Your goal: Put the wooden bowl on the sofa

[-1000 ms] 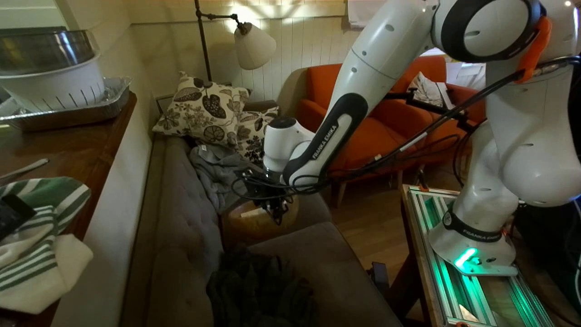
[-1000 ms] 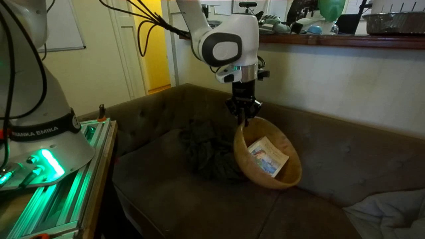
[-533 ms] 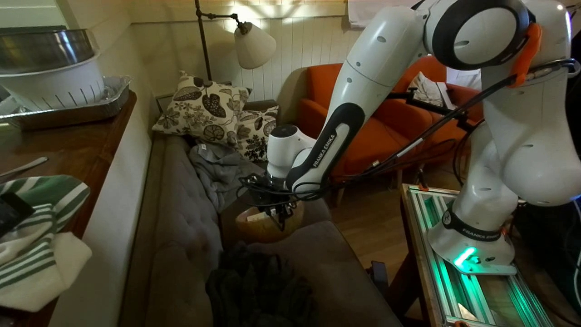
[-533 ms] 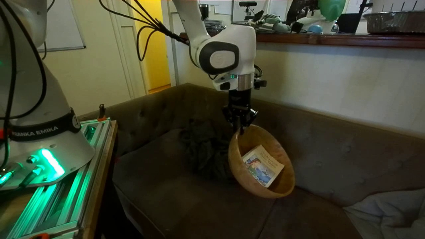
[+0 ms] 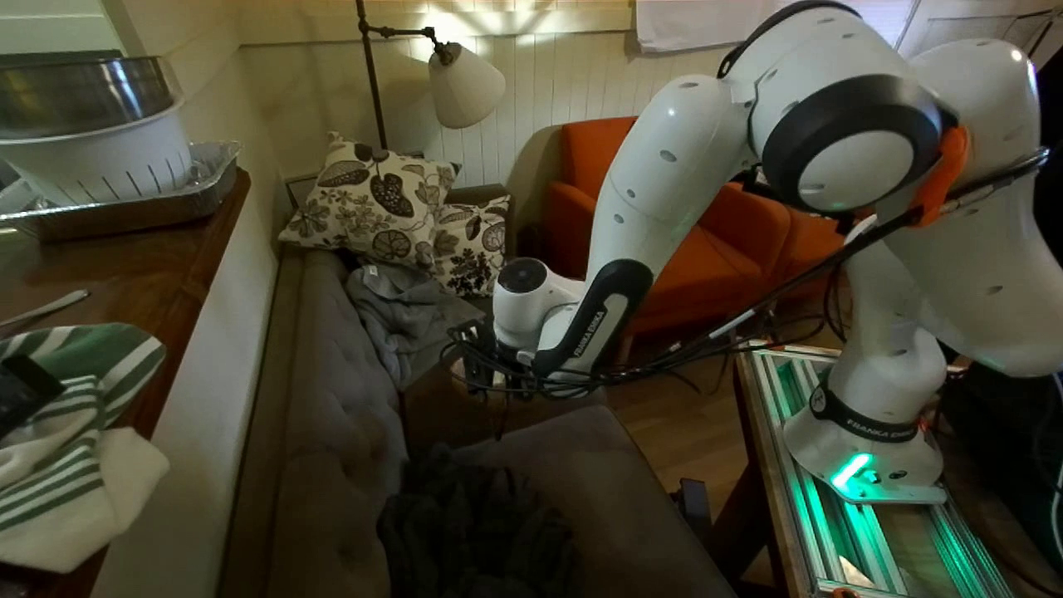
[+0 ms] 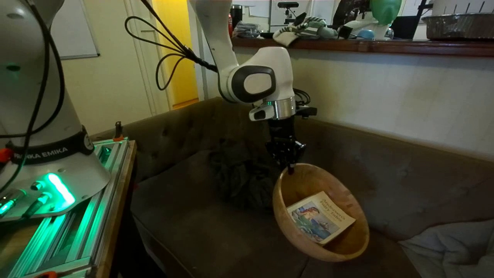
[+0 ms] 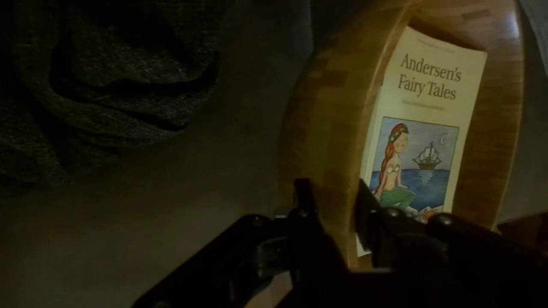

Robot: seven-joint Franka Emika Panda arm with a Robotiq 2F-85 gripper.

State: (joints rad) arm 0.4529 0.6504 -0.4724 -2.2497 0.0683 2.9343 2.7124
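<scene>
The wooden bowl (image 6: pixel 303 187), tilted, holds a book (image 7: pixel 421 115) with its cover showing. The gripper (image 6: pixel 290 169) pinches the bowl's rim, one finger inside and one outside; the rest of the bowl extends below it. The sofa (image 6: pixel 185 216) lies beneath the gripper; whether bowl and sofa touch cannot be told. Well apart from the gripper, a foil pan (image 5: pixel 149 213) holds a white tub (image 5: pixel 100 166).

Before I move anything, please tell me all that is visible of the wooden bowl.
The wooden bowl is round and tan, with a blocky grain and smooth rim. It is steeply tilted over the sofa, its mouth turned toward the camera in an exterior view. The gripper holds its upper rim, and a book lies inside. I cannot tell whether its underside touches the sofa.
</scene>
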